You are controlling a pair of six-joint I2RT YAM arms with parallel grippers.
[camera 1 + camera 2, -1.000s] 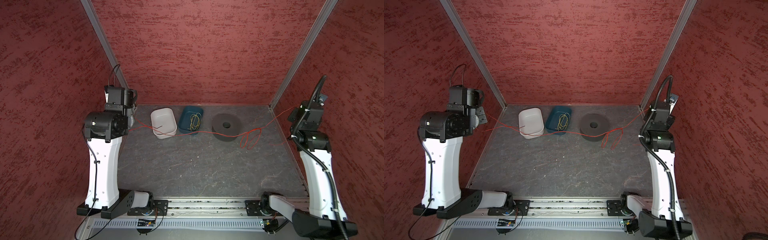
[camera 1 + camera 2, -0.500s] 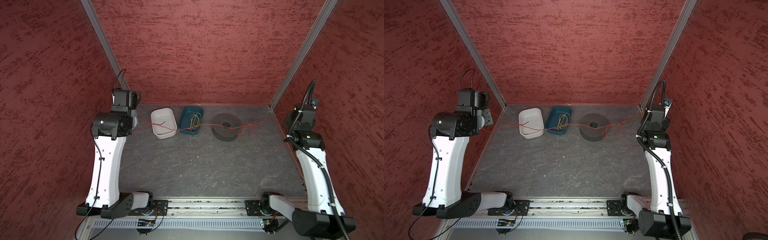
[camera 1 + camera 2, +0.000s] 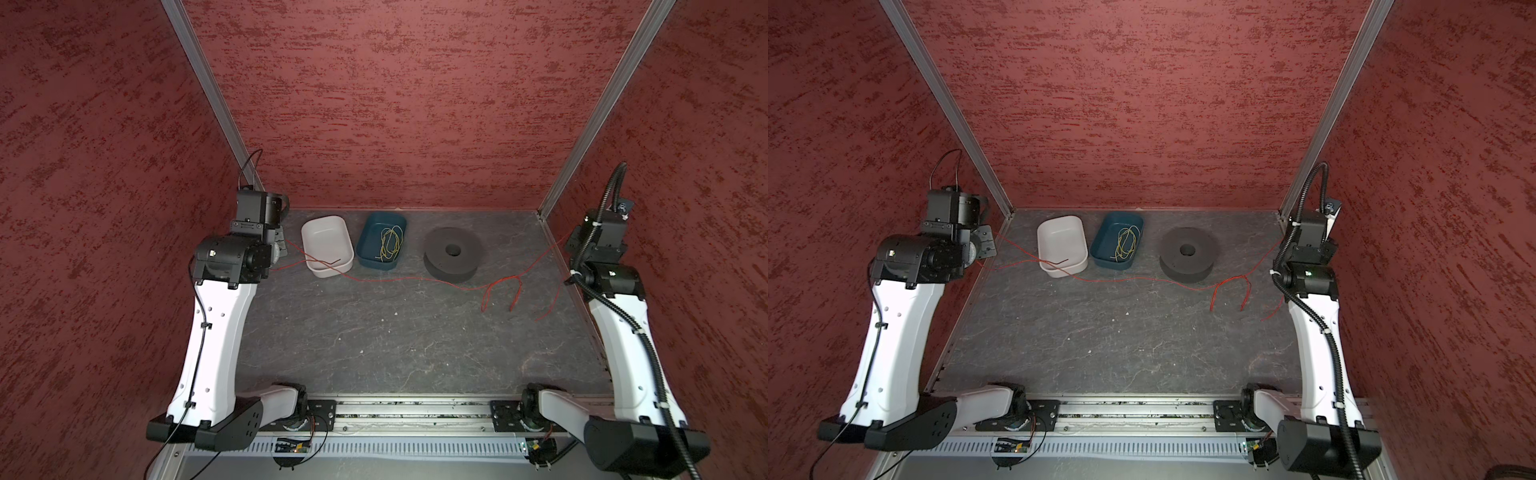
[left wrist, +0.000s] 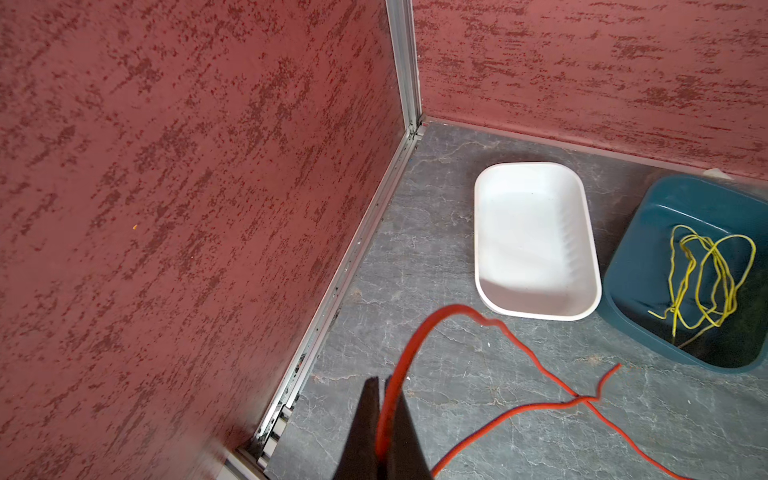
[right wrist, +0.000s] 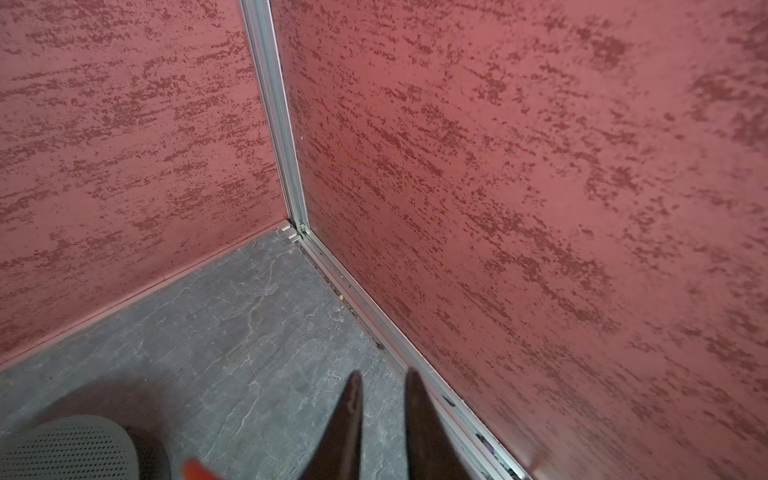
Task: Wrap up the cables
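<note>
The cables, thin red wires point(image 3: 395, 279), trail across the grey floor from the left wall, past the front of a black ring point(image 3: 453, 253), to loose loops point(image 3: 498, 291) at the right. One darker end hangs in front of the white tray point(image 3: 328, 262). My left gripper point(image 4: 383, 380) is shut on the red cable point(image 4: 415, 345) near the back left corner, also seen in a top view point(image 3: 986, 245). My right gripper point(image 5: 382, 376) stands open at the back right corner with nothing between its fingers. A red blur point(image 5: 195, 469) shows beside it.
A white tray point(image 3: 324, 237) and a blue tray point(image 3: 368, 249) holding yellow-green wires point(image 3: 390, 243) stand at the back, left of the black ring. Red walls close in on three sides. The arm bases sit on a rail point(image 3: 415, 409) at the front.
My right gripper has opened. The cable, stretched over the black ring half a second ago, has slackened and dropped in front of it. My left arm has shifted right.
</note>
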